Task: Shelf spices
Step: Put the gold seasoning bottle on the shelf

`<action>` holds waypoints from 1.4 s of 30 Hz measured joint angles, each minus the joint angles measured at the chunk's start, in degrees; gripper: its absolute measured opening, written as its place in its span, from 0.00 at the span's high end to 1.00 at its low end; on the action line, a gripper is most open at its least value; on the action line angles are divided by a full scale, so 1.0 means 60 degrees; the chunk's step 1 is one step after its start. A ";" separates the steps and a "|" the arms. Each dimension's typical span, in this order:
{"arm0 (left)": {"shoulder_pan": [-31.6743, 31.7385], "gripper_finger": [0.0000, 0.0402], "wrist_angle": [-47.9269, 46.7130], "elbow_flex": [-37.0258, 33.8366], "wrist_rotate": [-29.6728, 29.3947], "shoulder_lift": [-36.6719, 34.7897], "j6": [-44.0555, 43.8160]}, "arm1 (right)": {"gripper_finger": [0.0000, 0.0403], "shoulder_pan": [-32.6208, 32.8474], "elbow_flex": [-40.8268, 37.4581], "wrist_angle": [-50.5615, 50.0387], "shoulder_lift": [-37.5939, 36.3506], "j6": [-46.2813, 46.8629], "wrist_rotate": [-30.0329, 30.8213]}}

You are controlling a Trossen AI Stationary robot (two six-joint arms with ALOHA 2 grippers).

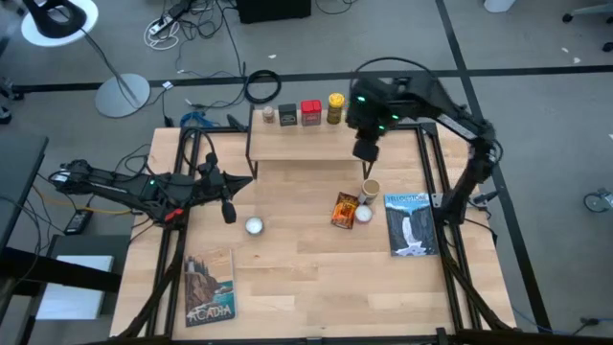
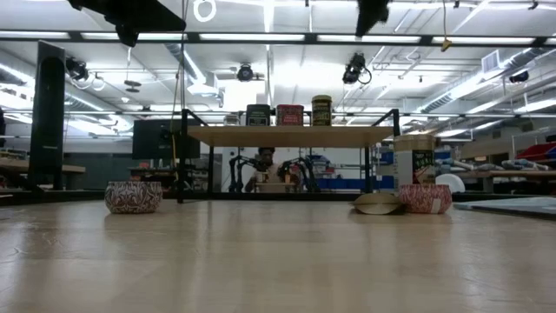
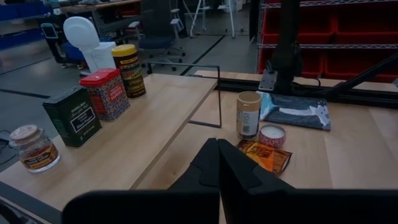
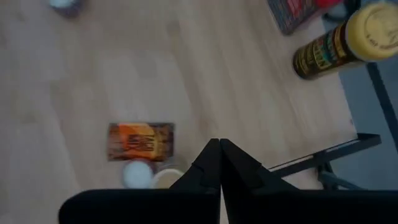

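shelf: the small shelf (image 1: 306, 144) stands at the far side of the table (image 1: 306, 278), its plank top carrying four spices in one row.
already placed: small pale-capped jar (image 3: 34, 148), dark tin (image 3: 73, 116), red tin (image 3: 107, 93), black yellow-lidded jar (image 3: 130, 70) — all upright, side by side.
still on the table: tan cylindrical jar (image 1: 371, 190) stands upright in front of the shelf; the orange packet (image 1: 345, 210) lies flat just beside it, next to a small white disc (image 1: 364, 215).
my right gripper: my right gripper (image 1: 366, 151) hangs above the right end of the shelf with its fingers pressed together, holding nothing.
my left gripper: my left gripper (image 1: 228, 212) waits over the left part of the table, also pinched closed and empty.
how the tan jar will handle: I judge it stiff and light, with smooth round walls that may slip — I would take it across the middle of the body, below the lid, with the fingers level.
how the packet will handle: thin, soft and light; lying flat, it gives little edge for the fingers, so I would pinch one short end.
risk: the jar is tall and narrow, so a push from the side could tip it onto the packet.
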 joint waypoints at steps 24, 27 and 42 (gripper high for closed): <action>-0.0001 1.00 -0.0016 0.0000 0.0000 0.0000 -0.0014 | 0.56 0.1231 -0.3225 -0.0007 -0.1414 0.1829 0.1741; 0.0000 1.00 -0.0019 0.0000 0.0003 0.0000 -0.0014 | 0.37 0.1231 -0.3826 0.0000 -0.1408 0.2080 0.1521; -0.0003 1.00 -0.0032 0.0000 0.0003 0.0000 -0.0014 | 0.17 0.1273 -0.6274 0.0760 -0.1358 0.2472 -0.0942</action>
